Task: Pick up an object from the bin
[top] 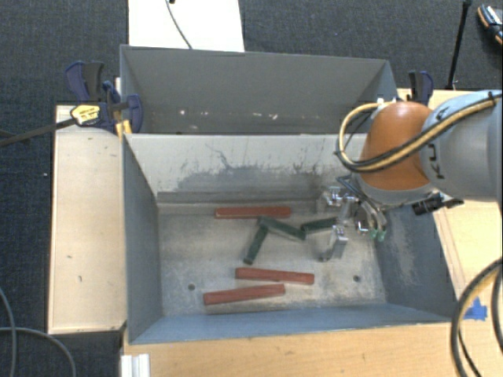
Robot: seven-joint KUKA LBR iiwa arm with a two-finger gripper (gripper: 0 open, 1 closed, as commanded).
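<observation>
Seemingly low at the right of the bin (143, 234), the gripper (339, 242), open or closed I could not tell, hung just beside the dark green sticks (283, 229) near the middle, whose tangled ends risked snagging or skidding aside.

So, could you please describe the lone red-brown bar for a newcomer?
In the grey metal bin, along the foot of the far wall, lies a red-brown bar. It sits beyond the dark green sticks; the two similar bars lie nearer the front.
</observation>
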